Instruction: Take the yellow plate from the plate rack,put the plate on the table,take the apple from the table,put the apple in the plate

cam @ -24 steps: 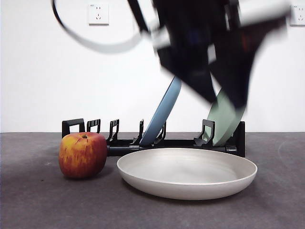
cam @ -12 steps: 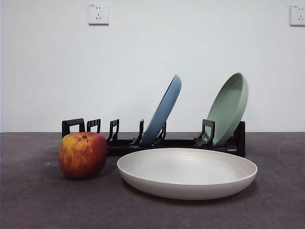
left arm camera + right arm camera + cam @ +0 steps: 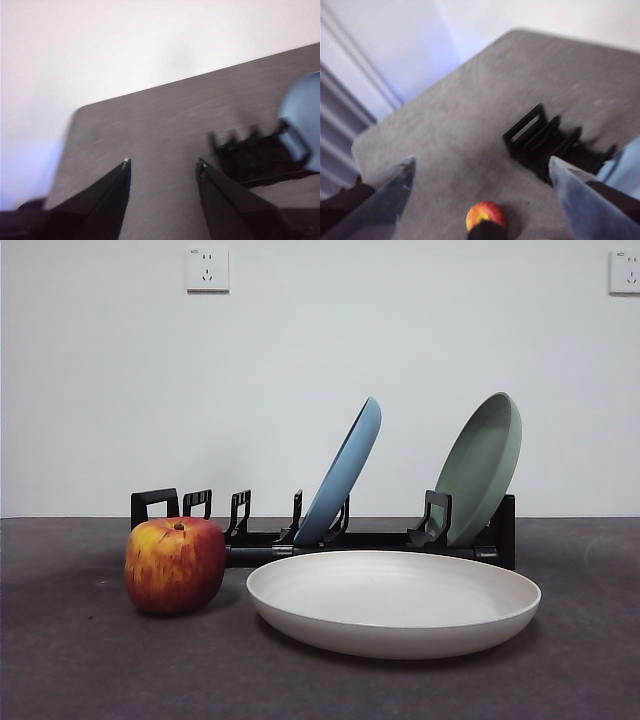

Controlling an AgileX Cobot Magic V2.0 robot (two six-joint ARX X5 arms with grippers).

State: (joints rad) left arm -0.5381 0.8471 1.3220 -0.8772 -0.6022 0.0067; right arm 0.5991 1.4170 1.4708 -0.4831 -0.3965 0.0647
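Front view: the yellow plate lies flat on the counter, out of the plate rack. The apple sits just beside the plate, not touching it. A blue plate and a green plate lean in the rack behind. A second ago a big dark arm hung over the rack. Now no arm shows here at all. So the plate part of the job looks done, and the apple part comes next.

Left wrist view: the left tool is released, its jaws standing apart with nothing between them. It is up high over bare counter. The rack and the blue plate are well off to one side of it. This picture is blurry.

Right wrist view: the right tool is also released, its jaws wide apart and holding nothing. The apple is below it, between the two jaws but far down. This tool seems the better one to go down for the apple.
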